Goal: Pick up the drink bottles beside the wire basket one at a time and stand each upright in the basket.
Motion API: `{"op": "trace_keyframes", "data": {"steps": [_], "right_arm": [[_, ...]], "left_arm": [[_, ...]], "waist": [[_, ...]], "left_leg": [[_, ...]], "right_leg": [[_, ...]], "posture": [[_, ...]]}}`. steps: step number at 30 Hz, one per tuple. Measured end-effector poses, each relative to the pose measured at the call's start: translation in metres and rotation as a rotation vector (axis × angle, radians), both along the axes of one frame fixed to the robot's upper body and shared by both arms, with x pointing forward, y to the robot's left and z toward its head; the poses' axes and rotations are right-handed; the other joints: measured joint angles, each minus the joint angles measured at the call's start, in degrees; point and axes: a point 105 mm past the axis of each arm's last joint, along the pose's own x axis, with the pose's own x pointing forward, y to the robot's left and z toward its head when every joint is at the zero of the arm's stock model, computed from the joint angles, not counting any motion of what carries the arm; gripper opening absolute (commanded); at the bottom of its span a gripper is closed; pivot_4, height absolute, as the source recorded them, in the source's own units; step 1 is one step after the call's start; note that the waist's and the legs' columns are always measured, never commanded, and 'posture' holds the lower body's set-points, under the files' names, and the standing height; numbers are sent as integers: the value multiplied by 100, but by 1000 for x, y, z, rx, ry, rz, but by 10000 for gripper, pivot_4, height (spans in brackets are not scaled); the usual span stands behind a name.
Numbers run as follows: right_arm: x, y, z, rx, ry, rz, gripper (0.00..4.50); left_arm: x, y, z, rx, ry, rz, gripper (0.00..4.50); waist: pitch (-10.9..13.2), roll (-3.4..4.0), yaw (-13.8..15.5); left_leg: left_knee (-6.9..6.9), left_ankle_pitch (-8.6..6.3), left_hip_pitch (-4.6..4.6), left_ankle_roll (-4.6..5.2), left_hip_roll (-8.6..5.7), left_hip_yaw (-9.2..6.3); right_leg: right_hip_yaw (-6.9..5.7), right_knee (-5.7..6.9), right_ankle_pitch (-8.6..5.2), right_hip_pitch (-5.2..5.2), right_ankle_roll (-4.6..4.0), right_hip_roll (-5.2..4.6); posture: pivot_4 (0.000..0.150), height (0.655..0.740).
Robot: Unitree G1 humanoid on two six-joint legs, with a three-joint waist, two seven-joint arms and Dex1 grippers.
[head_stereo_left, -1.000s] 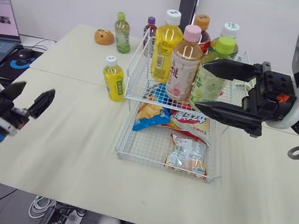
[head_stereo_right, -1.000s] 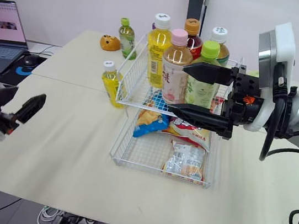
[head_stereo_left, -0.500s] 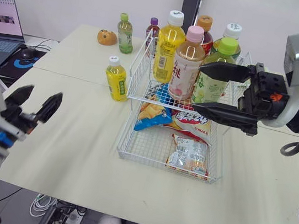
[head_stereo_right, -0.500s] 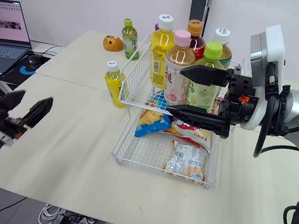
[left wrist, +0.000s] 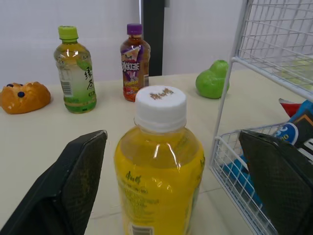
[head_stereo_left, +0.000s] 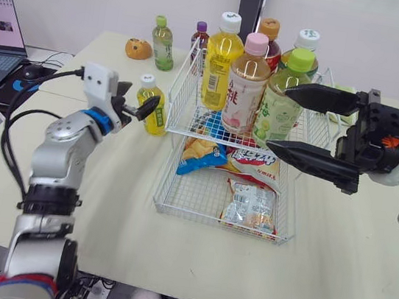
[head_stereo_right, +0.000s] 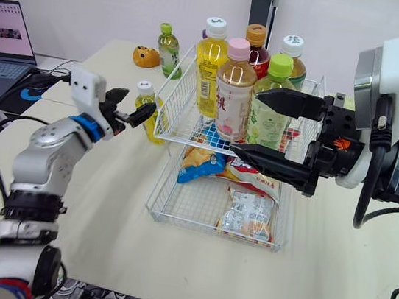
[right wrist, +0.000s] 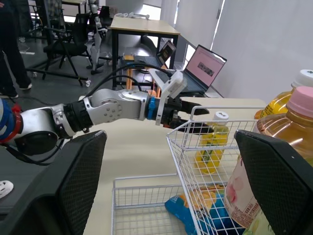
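Note:
A small yellow bottle (head_stereo_left: pixel 153 109) with a white cap stands upright on the table just left of the two-tier wire basket (head_stereo_left: pixel 205 216). My left gripper (head_stereo_left: pixel 137 104) is open at the bottle's height. In the left wrist view the yellow bottle (left wrist: pixel 159 171) sits centred just ahead of the two spread fingers, untouched. A green tea bottle (head_stereo_left: pixel 163 43) and a purple-capped bottle (head_stereo_left: pixel 199 39) stand farther back. The upper tier holds several upright bottles. My right gripper (head_stereo_right: pixel 247 119) is open beside the green-capped bottle (head_stereo_left: pixel 284 102) and holds nothing.
Snack packets (head_stereo_left: pixel 251 205) lie in the basket's lower tier. An orange toy (head_stereo_left: pixel 138 49) sits at the back left and a green pear-shaped object (left wrist: pixel 212 79) behind the basket. A laptop (head_stereo_left: pixel 0 25) and a mouse are on the desk to the far left.
My left arm has swung across from the table's near left edge to the yellow bottle, gripper still open. The right gripper has drawn back slightly to the right and stays open.

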Motion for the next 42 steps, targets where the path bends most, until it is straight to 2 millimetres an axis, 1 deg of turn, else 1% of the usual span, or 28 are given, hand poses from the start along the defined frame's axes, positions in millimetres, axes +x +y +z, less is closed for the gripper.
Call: {"op": "trace_keyframes", "data": {"steps": [3, 5, 6, 8, 11, 15, 16, 17, 22, 29, 31, 33, 35, 36, 38, 40, 42], "right_arm": [[-2, -1, 1, 2, -2, -15, 45000], [-4, -1, 3, 4, -4, -17, 45000], [-4, -2, 3, 5, -5, -21, 45000], [-5, -3, 5, 4, -11, -33, 45000], [-5, -3, 3, 5, 6, -39, 45000], [-6, -4, 3, 0, 9, -43, 45000], [-6, -4, 3, -1, 9, -45, 45000], [-6, -4, 3, -2, 8, -49, 45000], [-5, -4, 3, 0, 7, -56, 45000], [-5, -5, 4, 8, -4, -58, 45000], [-5, -5, 4, 9, -7, -54, 45000], [-4, -5, 5, 8, -12, -52, 45000], [-3, -6, 5, 10, -22, -59, 45000], [-2, -7, 6, 13, -25, -58, 45000], [-1, -7, 6, 13, -27, -54, 45000], [2, -7, 5, 12, -28, -59, 45000], [3, -7, 4, 13, -22, -53, 45000]], "left_arm": [[10, -3, 5, 13, -20, 6, 44602], [15, -7, 4, 20, -22, 3, 44602], [17, -9, 2, 18, -18, 1, 42849], [19, -9, -2, 24, -9, 0, 38666], [23, -10, -4, 17, -7, -5, 30172], [27, -13, 2, 10, -28, -7, 16865], [28, -13, 2, 14, -31, -5, 14185], [28, -13, 2, 15, -33, -6, 13641], [28, -14, 2, 22, -35, -17, 13647], [26, -8, 3, 29, -28, -9, 13647], [24, -4, 5, 33, -20, -1, 13647], [20, 6, 10, 46, -17, 13, 13647], [16, 15, 20, 44, -28, 20, 13647], [12, 22, 30, 48, -40, 24, 13647], [6, 30, 47, 52, -64, 25, 13647], [0, 36, 67, 57, -89, 19, 13647], [-8, 39, 90, 65, -114, -7, 13647]], "waist": [[0, 0, -6], [0, 0, -3], [0, 0, -3], [0, 0, -7], [0, 0, 1], [0, 0, 14], [0, 0, 12], [0, 0, 12], [0, 0, 18], [0, 0, 2], [1, -1, -13], [4, -1, -45], [6, -3, -59], [7, -3, -68], [7, -3, -72], [7, -4, -71], [9, -6, -73]], "left_leg": [[-1, 1, 0, -2, 0, 1], [-1, 4, 0, -7, 0, 1], [-1, 10, 0, -17, 0, 1], [-2, 10, 0, -17, 0, 1], [-1, 10, 0, -17, 1, 0], [0, 10, -2, -17, -1, 1], [-1, 10, -2, -18, 0, 1], [-1, 11, -3, -19, 0, 1], [0, 12, -3, -20, 0, 0], [-1, 12, -3, -21, 1, 0], [-2, 12, -3, -21, 1, 0], [-3, 12, -5, -22, 2, 0], [-3, 13, -10, -22, 3, -1], [-3, 13, -11, -22, 3, -1], [-2, 13, -12, -22, 2, -1], [-2, 13, -14, -22, 2, -2], [-2, 13, -16, -22, 2, -3]], "right_leg": [[0, 0, 0, 0, 0, 0], [0, -1, 0, 0, 0, 0], [0, -3, 0, 0, 1, 0], [1, -3, 0, 0, 1, 0], [-1, -3, 0, 0, 1, 0], [-1, -5, -1, 0, 1, -1], [-1, -6, -1, 0, 1, -1], [-1, -7, -1, 0, 1, -1], [-1, -8, -1, 0, 1, 0], [-1, -8, -1, 0, 1, 0], [-1, -8, -1, -1, 1, 0], [-1, -8, -1, -3, 1, 1], [-3, -8, -1, -7, 1, 1], [-3, -10, -1, -7, 1, 1], [-3, -12, -1, -7, 1, 0], [-5, -14, -1, -7, 1, 0], [-7, -17, -1, -7, 1, 0]], "posture": [[1500, 7400], [1500, 7400], [1500, 7400], [1500, 7400], [1500, 7400], [1500, 7400], [1500, 7400], [1500, 7400], [1500, 7400], [1500, 7400], [1500, 7400], [1500, 7400], [1500, 7400], [1500, 7400], [1500, 7400], [1500, 7400], [1500, 7400]]}}
